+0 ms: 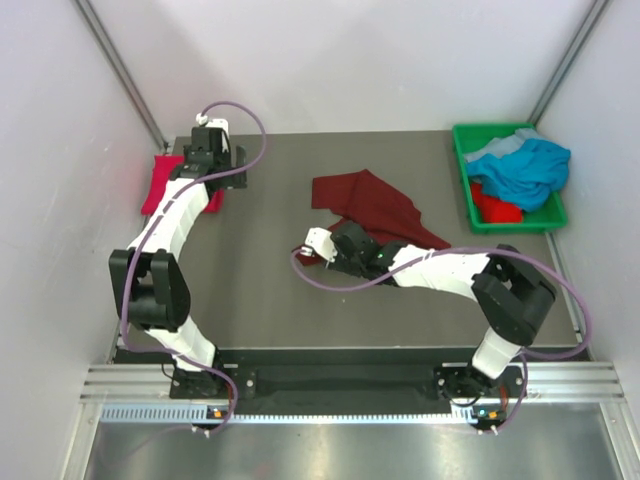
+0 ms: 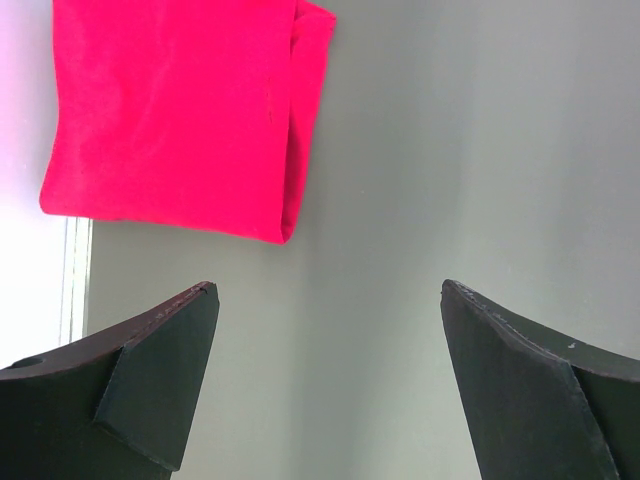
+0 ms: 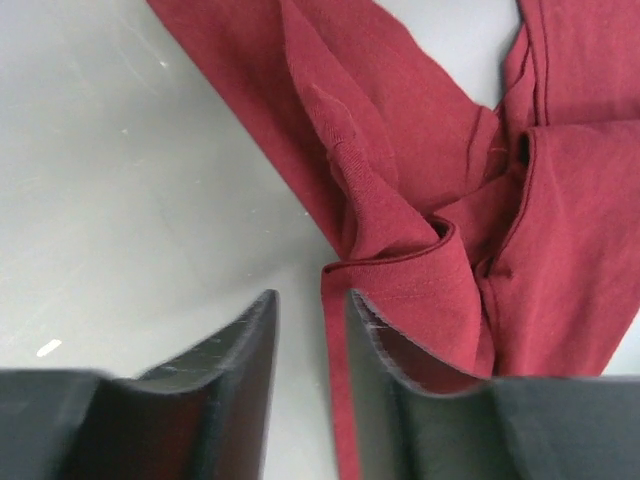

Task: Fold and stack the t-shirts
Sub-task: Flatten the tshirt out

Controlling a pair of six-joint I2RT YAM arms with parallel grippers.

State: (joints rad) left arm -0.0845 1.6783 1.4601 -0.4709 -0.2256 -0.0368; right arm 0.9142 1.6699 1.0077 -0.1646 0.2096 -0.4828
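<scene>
The dark maroon t-shirt (image 1: 375, 205) lies crumpled at the table's middle. Its hem edge (image 3: 333, 330) runs between the jaws of my right gripper (image 3: 310, 295), which stand narrowly apart around it; bare table still shows beside the cloth. From above, the right gripper (image 1: 335, 252) sits at the shirt's near left corner. The bright crimson t-shirt (image 2: 180, 110) lies folded by the left wall (image 1: 160, 185). My left gripper (image 2: 328, 287) hangs wide open and empty just right of it (image 1: 205, 150). The teal-blue t-shirt (image 1: 525, 170) is bunched in the bin.
A green plastic bin (image 1: 463, 160) stands at the back right corner, with a red cloth (image 1: 495, 208) under the teal one. White walls close in on both sides, and the table's left edge (image 2: 78, 280) runs beside the crimson shirt.
</scene>
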